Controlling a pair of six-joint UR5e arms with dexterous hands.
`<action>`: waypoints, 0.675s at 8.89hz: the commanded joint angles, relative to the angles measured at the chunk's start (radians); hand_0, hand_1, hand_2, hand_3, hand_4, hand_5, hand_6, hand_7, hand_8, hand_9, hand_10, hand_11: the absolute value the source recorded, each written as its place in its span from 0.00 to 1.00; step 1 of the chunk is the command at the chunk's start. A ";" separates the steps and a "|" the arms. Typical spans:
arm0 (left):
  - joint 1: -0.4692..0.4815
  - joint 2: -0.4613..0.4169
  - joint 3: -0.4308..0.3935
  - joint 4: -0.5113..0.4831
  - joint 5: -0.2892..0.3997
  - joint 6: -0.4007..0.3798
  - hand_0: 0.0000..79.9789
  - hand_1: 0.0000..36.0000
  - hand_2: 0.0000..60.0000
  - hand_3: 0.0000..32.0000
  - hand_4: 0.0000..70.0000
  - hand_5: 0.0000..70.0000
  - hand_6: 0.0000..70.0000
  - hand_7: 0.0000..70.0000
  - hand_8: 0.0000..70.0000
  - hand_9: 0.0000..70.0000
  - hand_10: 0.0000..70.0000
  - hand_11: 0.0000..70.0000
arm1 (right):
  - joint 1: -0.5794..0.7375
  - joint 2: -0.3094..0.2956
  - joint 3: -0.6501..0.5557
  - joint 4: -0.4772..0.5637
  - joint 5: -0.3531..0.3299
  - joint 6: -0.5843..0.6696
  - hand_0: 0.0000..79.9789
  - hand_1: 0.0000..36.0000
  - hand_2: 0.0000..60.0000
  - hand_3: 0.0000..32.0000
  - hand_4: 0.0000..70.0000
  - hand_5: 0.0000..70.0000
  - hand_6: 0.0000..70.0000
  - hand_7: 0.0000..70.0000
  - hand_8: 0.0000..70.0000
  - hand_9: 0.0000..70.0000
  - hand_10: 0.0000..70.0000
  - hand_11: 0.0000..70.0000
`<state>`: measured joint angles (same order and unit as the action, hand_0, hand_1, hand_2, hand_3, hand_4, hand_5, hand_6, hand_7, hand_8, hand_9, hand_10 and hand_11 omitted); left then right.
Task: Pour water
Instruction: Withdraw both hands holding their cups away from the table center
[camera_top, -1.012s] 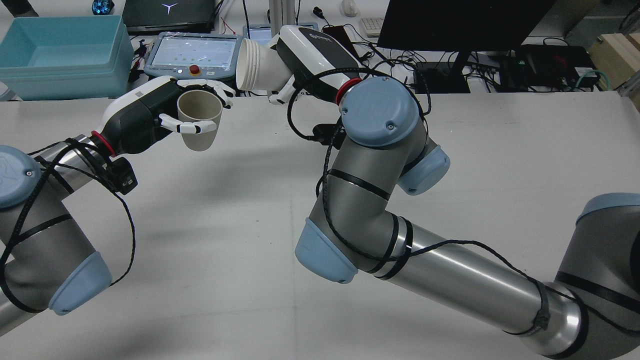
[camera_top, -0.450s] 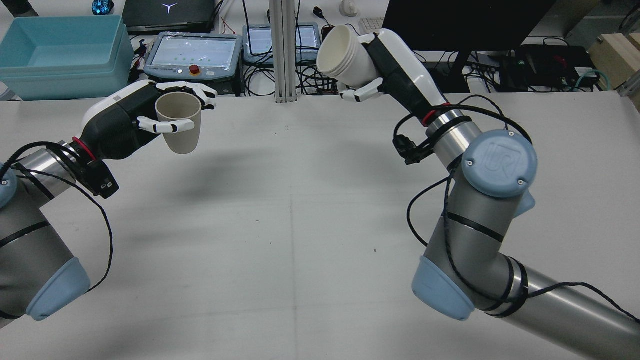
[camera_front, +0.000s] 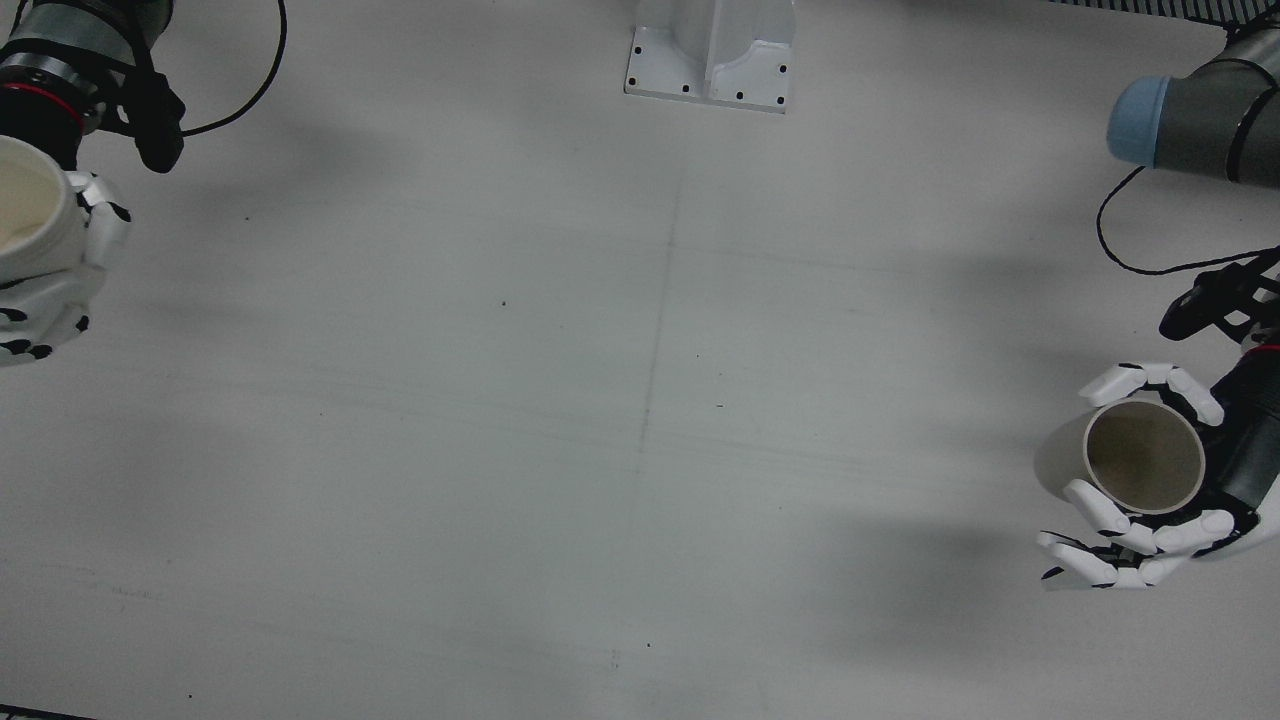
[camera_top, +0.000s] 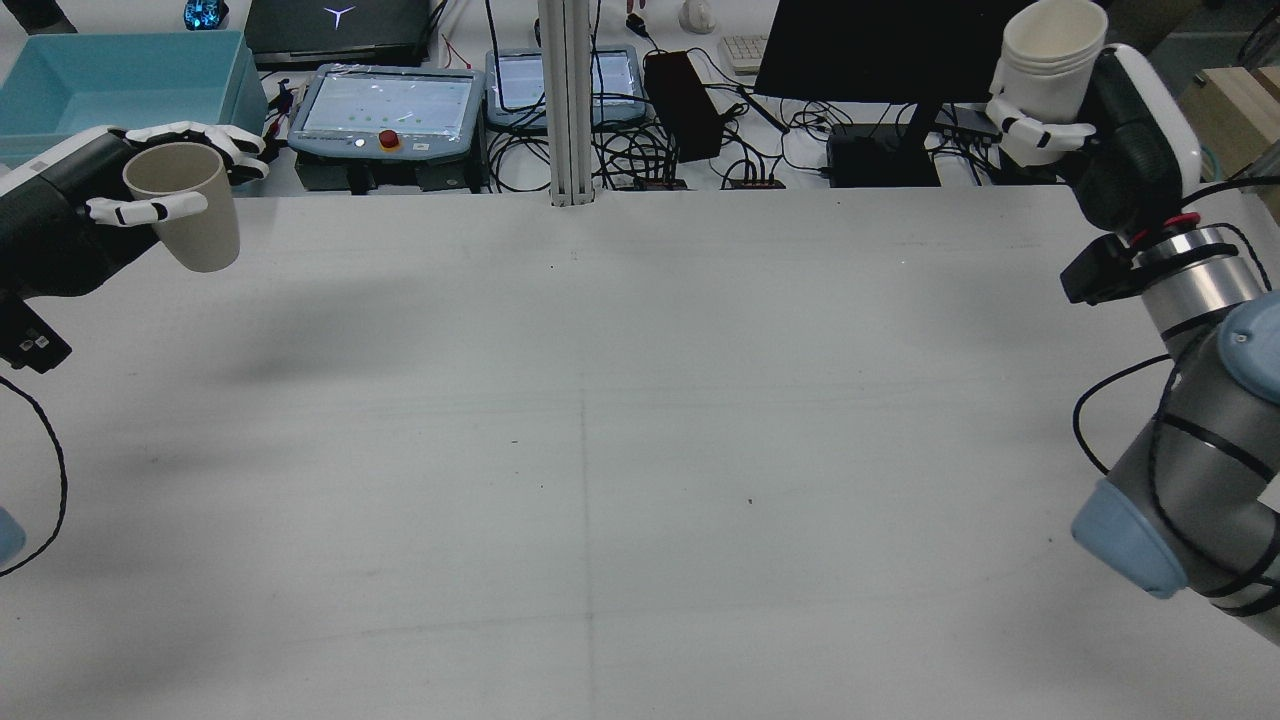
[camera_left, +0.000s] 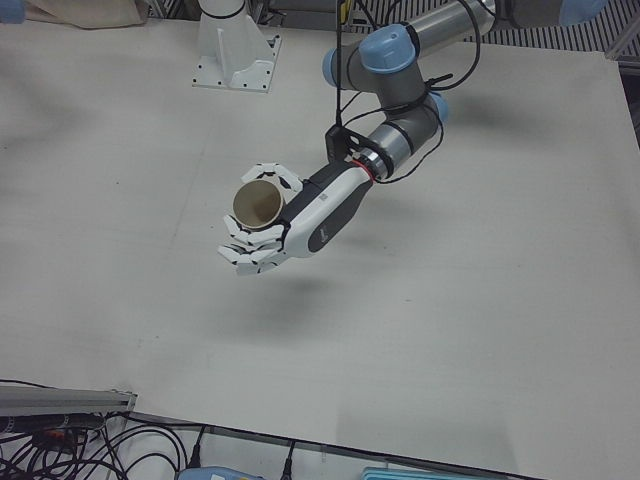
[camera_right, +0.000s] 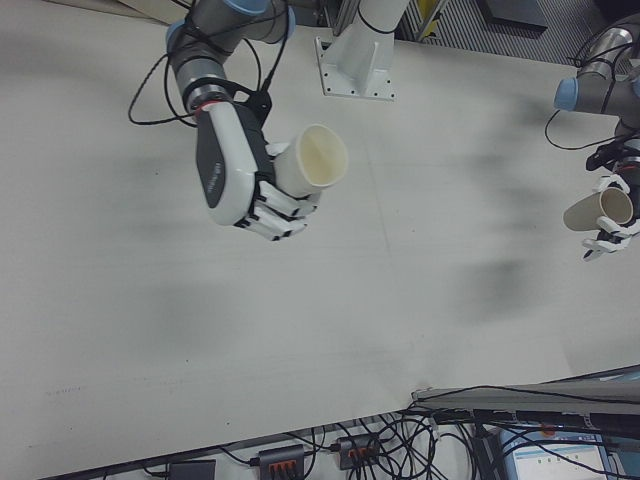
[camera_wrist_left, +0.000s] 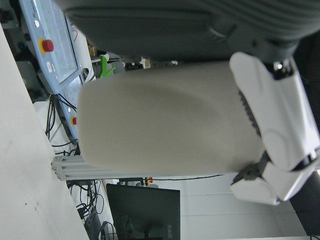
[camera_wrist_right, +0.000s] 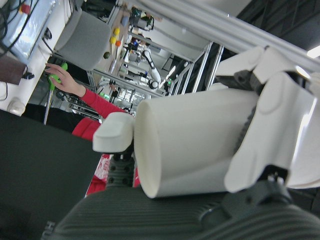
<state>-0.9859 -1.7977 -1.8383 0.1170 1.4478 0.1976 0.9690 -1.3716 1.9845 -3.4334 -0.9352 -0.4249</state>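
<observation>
My left hand (camera_top: 60, 225) is shut on a beige cup (camera_top: 190, 215) and holds it upright above the table's far left. It also shows in the front view (camera_front: 1215, 470) with the cup (camera_front: 1145, 455) and in the left-front view (camera_left: 305, 215). My right hand (camera_top: 1115, 130) is shut on a white paper cup (camera_top: 1050, 50), held upright and high at the far right. The right-front view shows this hand (camera_right: 235, 165) and the white cup (camera_right: 315, 160). The two cups are far apart. I cannot see any water in either cup.
A teal bin (camera_top: 120, 85), teach pendants (camera_top: 385, 105), a metal post (camera_top: 565, 100), a black monitor (camera_top: 900, 50) and cables stand beyond the table's far edge. A white mounting base (camera_front: 710, 50) sits at the robot's side of the table.
Both arms swung apart. The right hand brought the white cup from tilted beside the beige cup to upright at the far right. The left hand moved left with its cup.
</observation>
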 joint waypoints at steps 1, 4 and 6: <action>-0.030 0.182 0.113 -0.260 0.000 0.005 0.51 1.00 1.00 0.00 0.59 1.00 0.23 0.51 0.32 0.49 0.17 0.26 | 0.215 -0.274 -0.123 0.276 -0.147 0.122 0.60 0.62 1.00 0.00 0.49 1.00 0.82 0.95 0.96 1.00 1.00 1.00; -0.027 0.187 0.415 -0.593 -0.059 0.127 0.50 1.00 1.00 0.00 0.58 1.00 0.23 0.49 0.32 0.50 0.17 0.27 | 0.257 -0.291 -0.569 0.612 -0.182 0.224 0.59 0.62 1.00 0.00 0.63 1.00 0.86 0.94 1.00 1.00 1.00 1.00; -0.025 0.195 0.580 -0.776 -0.107 0.198 0.49 1.00 1.00 0.00 0.58 1.00 0.22 0.48 0.32 0.50 0.17 0.27 | 0.293 -0.296 -0.592 0.614 -0.183 0.226 0.59 0.61 1.00 0.00 0.60 1.00 0.83 0.90 0.99 1.00 1.00 1.00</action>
<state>-1.0124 -1.6135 -1.4322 -0.4574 1.3900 0.3131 1.2242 -1.6618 1.4745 -2.8667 -1.1131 -0.2161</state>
